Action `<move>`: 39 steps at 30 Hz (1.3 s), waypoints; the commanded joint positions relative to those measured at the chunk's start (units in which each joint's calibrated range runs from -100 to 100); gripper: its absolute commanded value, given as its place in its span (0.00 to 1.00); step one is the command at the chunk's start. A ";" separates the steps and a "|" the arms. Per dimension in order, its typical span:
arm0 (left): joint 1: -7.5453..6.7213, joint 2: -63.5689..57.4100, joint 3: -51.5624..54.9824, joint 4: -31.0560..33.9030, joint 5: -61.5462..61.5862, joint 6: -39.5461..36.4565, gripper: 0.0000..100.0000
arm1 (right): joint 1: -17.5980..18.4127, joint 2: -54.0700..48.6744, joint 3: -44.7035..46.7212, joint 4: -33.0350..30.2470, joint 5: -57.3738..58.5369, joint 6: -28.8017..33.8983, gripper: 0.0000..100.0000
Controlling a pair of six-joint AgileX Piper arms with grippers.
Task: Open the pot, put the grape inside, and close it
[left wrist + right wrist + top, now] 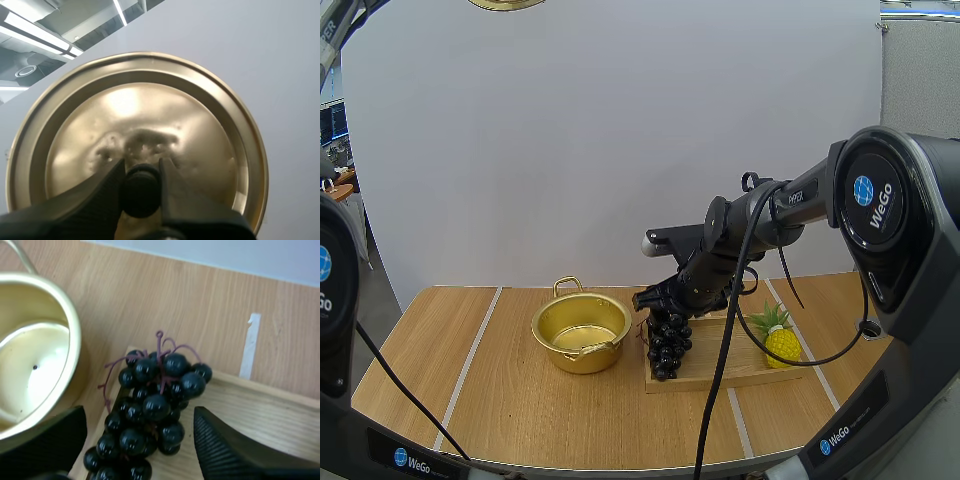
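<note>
The gold pot (580, 333) stands uncovered on the table, its pale inside (30, 365) bare. Its gold lid (137, 125) is held high in the air, its edge (505, 4) just showing above. My left gripper (141, 172) is shut on the lid's black knob (141, 192). A bunch of dark grapes (668, 345) lies at the left end of the wooden tray (720, 372), right of the pot. My right gripper (660, 303) hovers just above the bunch. It is open, one finger on each side of the grapes (155, 405), apart from them.
A small yellow toy pineapple (781, 340) stands on the right end of the tray. White tape lines (470, 360) cross the wooden table (520, 410). Bare tray wood (260, 410) lies beside the grapes.
</note>
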 commanded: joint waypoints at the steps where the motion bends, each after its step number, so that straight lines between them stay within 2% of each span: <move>1: -0.13 -0.44 -0.44 0.51 -2.95 -0.71 0.00 | 0.05 0.72 -1.67 0.42 -0.26 0.27 1.00; 31: -0.13 -0.44 -0.44 0.51 -2.95 -0.71 0.00 | 0.14 18.45 -2.24 0.94 -10.57 0.22 1.00; 37: -0.13 -0.44 -0.44 0.51 -2.95 -0.71 0.00 | 0.14 18.72 -2.24 0.94 -11.69 3.47 1.00; 38: -0.13 -0.44 -0.44 0.51 -2.95 -0.71 0.00 | 0.14 18.72 -2.24 0.94 -11.69 4.19 0.88; 39: -0.13 -0.44 -0.44 0.51 -2.95 -0.71 0.00 | 0.14 18.72 -2.24 0.94 -11.69 4.82 0.70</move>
